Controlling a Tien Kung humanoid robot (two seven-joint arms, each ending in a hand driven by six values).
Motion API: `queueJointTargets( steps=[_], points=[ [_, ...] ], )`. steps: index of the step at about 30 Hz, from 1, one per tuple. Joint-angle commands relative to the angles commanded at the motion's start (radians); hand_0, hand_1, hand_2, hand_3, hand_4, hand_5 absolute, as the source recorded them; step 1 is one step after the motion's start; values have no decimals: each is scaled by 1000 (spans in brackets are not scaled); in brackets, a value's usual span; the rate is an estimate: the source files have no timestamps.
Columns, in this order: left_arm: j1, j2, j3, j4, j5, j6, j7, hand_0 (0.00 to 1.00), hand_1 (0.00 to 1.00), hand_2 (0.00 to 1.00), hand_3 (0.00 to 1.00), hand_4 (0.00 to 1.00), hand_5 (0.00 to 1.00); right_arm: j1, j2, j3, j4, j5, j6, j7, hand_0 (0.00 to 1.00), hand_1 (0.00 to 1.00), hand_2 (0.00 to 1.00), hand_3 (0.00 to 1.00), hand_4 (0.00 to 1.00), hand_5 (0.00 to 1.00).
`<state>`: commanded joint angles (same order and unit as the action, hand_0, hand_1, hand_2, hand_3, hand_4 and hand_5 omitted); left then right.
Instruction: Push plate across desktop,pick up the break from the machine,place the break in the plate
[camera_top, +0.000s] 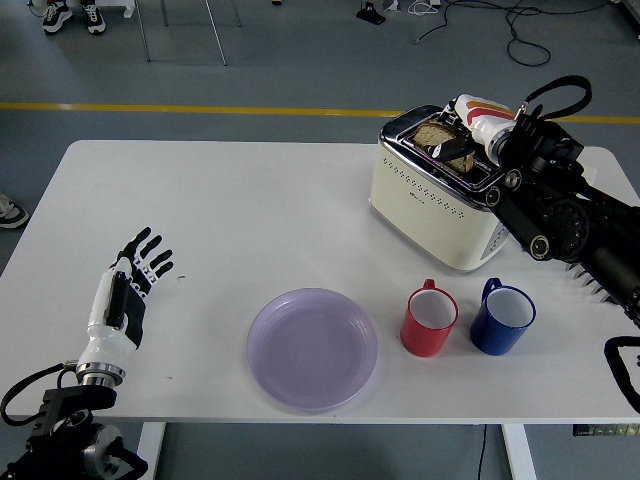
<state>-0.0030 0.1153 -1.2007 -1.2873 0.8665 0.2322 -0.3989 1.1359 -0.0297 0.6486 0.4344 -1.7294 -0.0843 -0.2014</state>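
Head view. A white rectangular table (250, 200) fills the frame, its near edge at the bottom. At far right stands a cream-coloured two-slot toaster with a chrome top (440, 205). A slice of brown bread (434, 134) sits upright in the toaster's near slot, its upper part rising above the chrome. The right hand (462, 150), white and orange with black fingers, reaches in from the right on a black jointed arm (560, 210) and is at the top of the toaster, with its dark fingertips closed against the near side of the slice; whether the grip is firm cannot be told from this angle. The bread is in the slot, not lifted clear of it.

Near the table's front edge, centre, lies a translucent lilac round plate (312, 348), holding nothing. Just to its right stand a red mug (430, 322) and, beside that, a blue mug (502, 318), both upright, well apart from the toaster's base.

At near left, the left hand (128, 290), white with black fingers, rests over the table with its fingers spread and pointing away, grasping nothing.
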Motion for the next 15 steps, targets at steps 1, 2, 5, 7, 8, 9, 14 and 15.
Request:
queueJointTargets(
  steps=[1, 2, 5, 7, 8, 9, 14, 15],
  points=[
    [0, 1, 0, 0, 0, 0, 1, 770, 794, 874, 889, 463, 900, 1, 2, -3, -3, 1, 0, -1, 443, 503, 480, 613, 699, 319],
    [0, 1, 0, 0, 1, 1, 2, 770, 794, 874, 889, 463, 900, 2, 5, -8, -6, 1, -2, -3, 443, 503, 480, 613, 699, 319],
    [0, -1, 0, 0, 1, 2, 2, 771, 795, 875, 889, 461, 898, 4, 9, -20, -13, 7, -13, -10, 410, 481, 467, 578, 633, 289],
    [0, -2, 0, 0, 1, 2, 2, 771, 795, 875, 889, 461, 898, 6, 12, -30, -17, 12, -23, -17, 410, 481, 467, 578, 633, 289],
    [0, -2, 1, -1, 1, 2, 2, 771, 795, 875, 889, 461, 898, 7, 14, -36, -20, 13, -32, -24, 410, 481, 467, 578, 633, 289],
    [0, -2, 1, -2, 1, 2, 2, 771, 795, 875, 889, 461, 898, 7, 16, -40, -24, 16, -40, -26, 410, 481, 467, 578, 633, 289],
    [-1, -2, 2, -2, 1, 3, 1, 774, 795, 878, 889, 462, 898, 9, 21, -58, -30, 26, -72, -31, 315, 402, 444, 504, 523, 223],
    [-1, -1, 2, -3, 1, 3, 1, 774, 795, 878, 889, 462, 898, 10, 20, -61, -31, 27, -74, -31, 315, 402, 444, 504, 523, 223]
  ],
)
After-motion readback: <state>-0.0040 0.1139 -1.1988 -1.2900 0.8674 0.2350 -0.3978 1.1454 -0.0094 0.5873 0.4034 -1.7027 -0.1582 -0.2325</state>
